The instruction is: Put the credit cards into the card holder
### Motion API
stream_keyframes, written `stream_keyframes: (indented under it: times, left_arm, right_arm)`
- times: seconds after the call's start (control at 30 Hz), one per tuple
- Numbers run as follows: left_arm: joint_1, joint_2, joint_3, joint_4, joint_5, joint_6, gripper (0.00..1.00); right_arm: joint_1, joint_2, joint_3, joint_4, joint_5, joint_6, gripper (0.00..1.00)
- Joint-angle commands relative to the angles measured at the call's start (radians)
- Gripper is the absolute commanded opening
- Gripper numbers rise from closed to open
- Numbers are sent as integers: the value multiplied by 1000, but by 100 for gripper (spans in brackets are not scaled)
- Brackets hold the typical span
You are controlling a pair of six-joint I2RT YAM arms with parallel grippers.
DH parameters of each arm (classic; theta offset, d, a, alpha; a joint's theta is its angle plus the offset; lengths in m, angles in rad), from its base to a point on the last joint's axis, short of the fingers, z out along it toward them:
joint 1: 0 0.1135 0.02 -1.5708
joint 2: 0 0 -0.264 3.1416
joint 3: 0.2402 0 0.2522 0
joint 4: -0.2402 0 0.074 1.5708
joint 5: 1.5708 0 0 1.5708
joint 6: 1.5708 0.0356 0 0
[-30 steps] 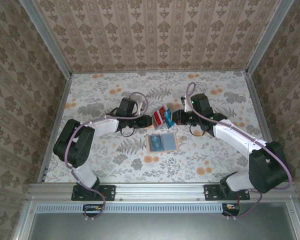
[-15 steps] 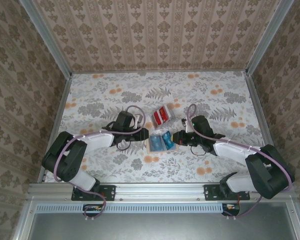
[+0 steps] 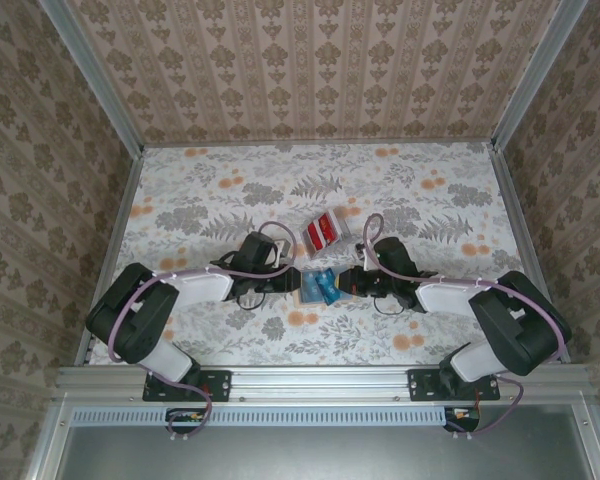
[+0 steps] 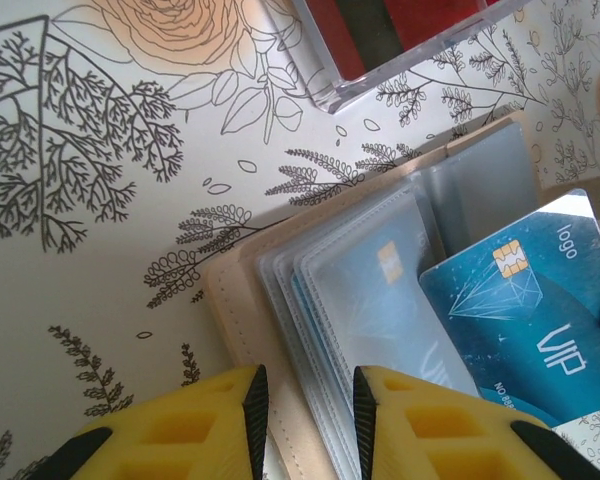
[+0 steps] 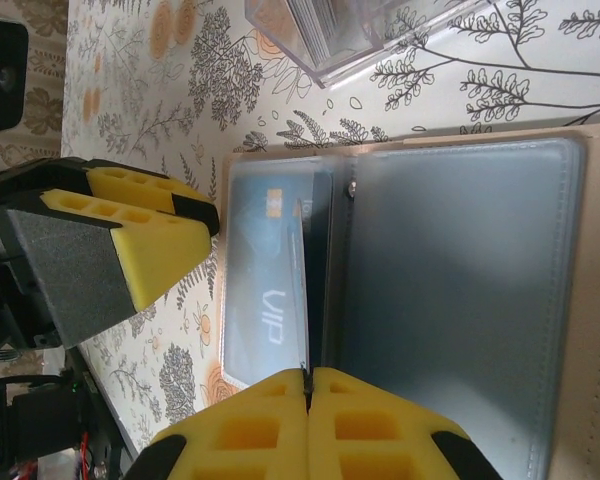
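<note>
Jaws of the left gripper [image 3: 292, 283] [image 4: 308, 375] stand partly spread, straddling the tan outer edge and clear sleeves of the open card holder [image 3: 302, 298] [image 4: 235, 320]. I cannot tell whether the pads press on it. The right gripper [image 3: 348, 285] [image 5: 307, 378] is pressed together, pinching a blue credit card [image 3: 327, 287] [image 4: 525, 320] over the holder's bluish-grey inside. Both arms lie low, reaching inward over the table [image 3: 210, 190]. Behind the holder and apart from it, a clear case [image 3: 338, 240] [image 5: 350, 45] holds the red credit cards [image 3: 323, 230]. The left wrist view shows the blue card's chip and "VIP"; the right wrist view sees it edge-on.
</note>
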Motion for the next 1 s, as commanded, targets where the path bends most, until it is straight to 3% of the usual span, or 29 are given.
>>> stream_keyframes:
  times: [0.0,0.3,0.67,0.97]
  left_arm:
    - [-7,5,-12,-7,-26,-18,31]
    - [-7,18,-14,-13,-35,-20,31]
    - [-9,29,-22,-1,-34,-30,30]
    - [-13,58,-16,17,-28,-41,30]
  right_arm:
    - [2,-23,-8,-7,20,-5,8]
    - [-10,-86,-17,-67,47,-22,8]
    - [11,97,-2,22,32,24,8]
    - [13,96,10,40,22,41,8]
